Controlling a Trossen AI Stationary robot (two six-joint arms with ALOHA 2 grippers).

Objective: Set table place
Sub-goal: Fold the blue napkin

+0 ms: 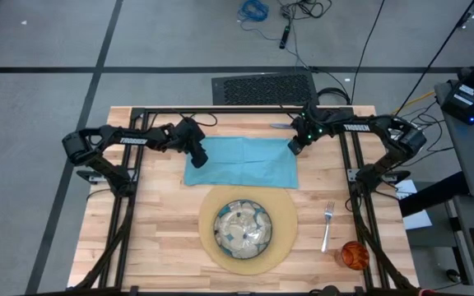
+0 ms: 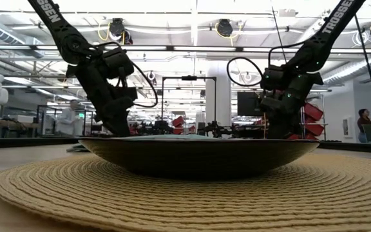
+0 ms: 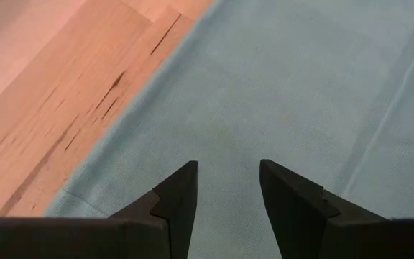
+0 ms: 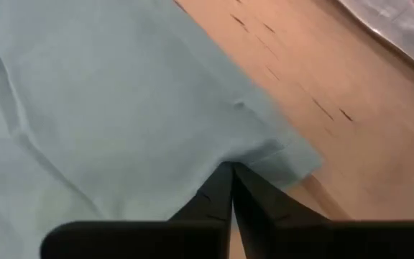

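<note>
The teal napkin [image 1: 241,162] lies spread flat on the table [image 1: 155,238], beyond the round tan placemat [image 1: 282,247], which bears the green-patterned plate [image 1: 242,228]. My left gripper [image 3: 228,169] stands open over the napkin's left part, close to its left edge [image 3: 113,144]. My right gripper [image 4: 232,169] is shut at the napkin's far right corner. The fork [image 1: 327,226] and the orange cup [image 1: 354,255] sit to the right of the placemat. My left gripper slants down over the napkin with cloth below its open fingers; whether the tips touch it I cannot tell. My right gripper pinches the napkin beside its far right corner [image 4: 268,155], slanting down from the far right. The cloth puckers a little at the tips and otherwise lies on the table.
A silver utensil [image 4: 401,29] lies on the wood at the far edge, beyond my right gripper. Black frame rails [image 1: 126,222] run along both sides of the table. Bare wood shows left of the placemat and between the napkin and the far edge.
</note>
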